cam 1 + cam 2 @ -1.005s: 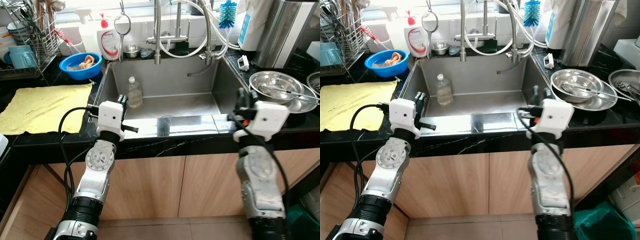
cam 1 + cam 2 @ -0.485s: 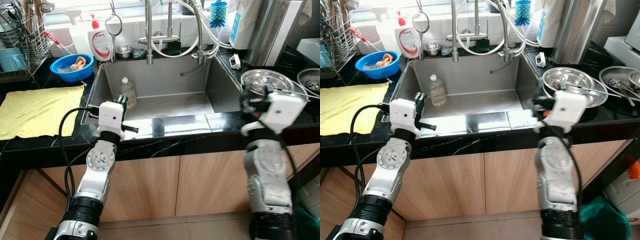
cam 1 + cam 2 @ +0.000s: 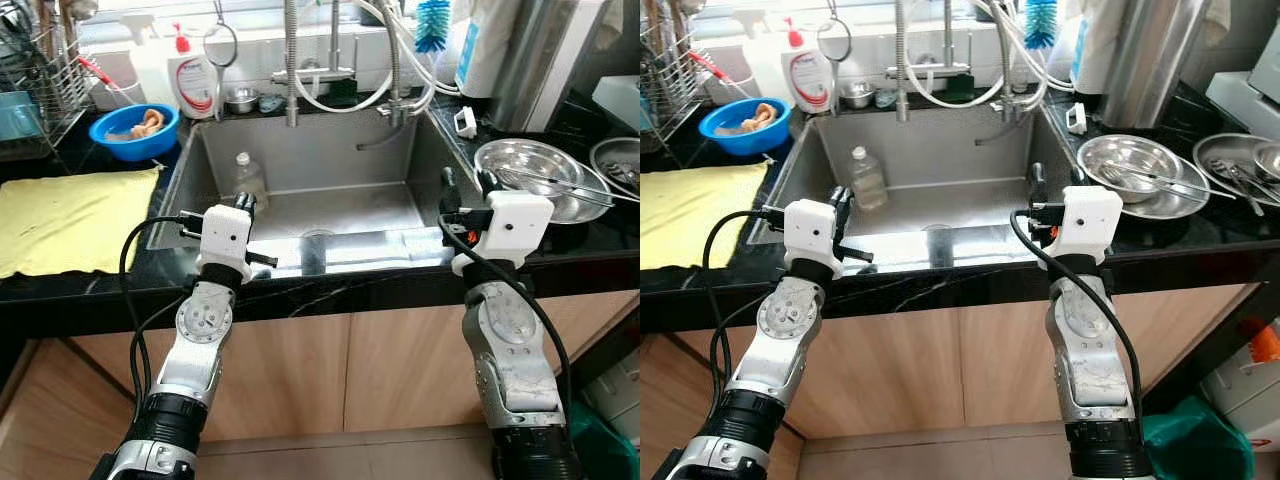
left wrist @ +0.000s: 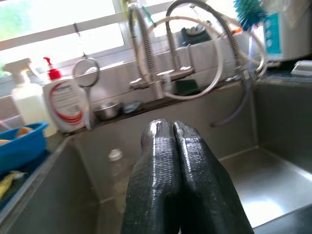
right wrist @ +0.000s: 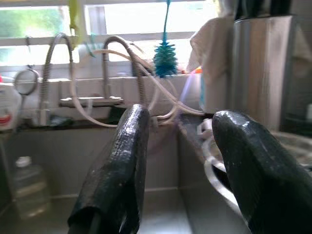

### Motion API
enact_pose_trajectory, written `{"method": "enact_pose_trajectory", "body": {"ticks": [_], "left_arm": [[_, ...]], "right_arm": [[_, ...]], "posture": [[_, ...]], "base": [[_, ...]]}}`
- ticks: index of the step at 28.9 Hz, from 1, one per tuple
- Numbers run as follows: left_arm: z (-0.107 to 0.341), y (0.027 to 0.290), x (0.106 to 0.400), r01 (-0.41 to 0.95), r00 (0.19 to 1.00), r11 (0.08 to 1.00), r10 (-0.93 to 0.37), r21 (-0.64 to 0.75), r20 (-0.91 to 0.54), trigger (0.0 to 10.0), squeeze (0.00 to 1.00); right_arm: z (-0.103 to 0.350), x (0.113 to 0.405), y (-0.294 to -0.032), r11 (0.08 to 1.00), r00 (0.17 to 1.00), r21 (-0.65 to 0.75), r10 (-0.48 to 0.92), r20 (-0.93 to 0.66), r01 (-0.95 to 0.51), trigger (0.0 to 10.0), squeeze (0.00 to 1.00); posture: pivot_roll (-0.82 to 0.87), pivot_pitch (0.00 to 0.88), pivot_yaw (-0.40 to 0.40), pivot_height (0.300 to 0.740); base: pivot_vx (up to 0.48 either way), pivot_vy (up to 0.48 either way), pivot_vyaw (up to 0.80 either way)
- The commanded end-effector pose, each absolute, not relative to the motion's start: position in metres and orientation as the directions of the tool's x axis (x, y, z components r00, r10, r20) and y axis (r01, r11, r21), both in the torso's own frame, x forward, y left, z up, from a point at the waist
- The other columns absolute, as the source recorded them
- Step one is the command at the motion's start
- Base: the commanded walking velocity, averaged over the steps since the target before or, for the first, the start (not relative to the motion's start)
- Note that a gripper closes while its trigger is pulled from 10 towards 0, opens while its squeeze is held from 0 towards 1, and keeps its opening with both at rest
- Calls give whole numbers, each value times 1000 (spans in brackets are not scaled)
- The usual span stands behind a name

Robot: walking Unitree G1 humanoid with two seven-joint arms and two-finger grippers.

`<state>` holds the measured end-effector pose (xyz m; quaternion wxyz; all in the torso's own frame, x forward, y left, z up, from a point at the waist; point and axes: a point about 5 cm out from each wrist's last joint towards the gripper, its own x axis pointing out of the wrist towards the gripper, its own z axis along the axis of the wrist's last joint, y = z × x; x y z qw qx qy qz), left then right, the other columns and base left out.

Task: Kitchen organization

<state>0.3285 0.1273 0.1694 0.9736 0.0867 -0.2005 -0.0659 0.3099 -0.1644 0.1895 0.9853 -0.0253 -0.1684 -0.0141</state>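
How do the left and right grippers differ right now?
The left gripper has its two black fingers pressed shut, while the right gripper holds its fingers apart. The left gripper sits at the sink's front left, in line with the plastic bottle; the right gripper sits at the front right corner, beside the steel bowl. Both are empty, raised at the sink's front edge, pointing toward the faucets.

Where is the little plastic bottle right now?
The plastic bottle stands inside the sink, at its back left corner, just beyond the left gripper.
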Motion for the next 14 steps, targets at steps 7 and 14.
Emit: {"method": "enact_pose_trajectory", "body": {"ticks": [7, 14], "left_arm": [[180, 129, 333, 79, 900, 980, -150, 185, 410, 10000, 0], [177, 131, 331, 69, 903, 980, -140, 184, 407, 10000, 0]], "right_arm": [[192, 310, -160, 999, 938, -43, -7, 347, 23, 10000, 0], [191, 305, -162, 996, 935, -72, -17, 354, 45, 10000, 0]], "posture": [[-237, 0, 33, 731], [-234, 0, 21, 731]], "base": [[0, 0, 0], [0, 0, 0]]}}
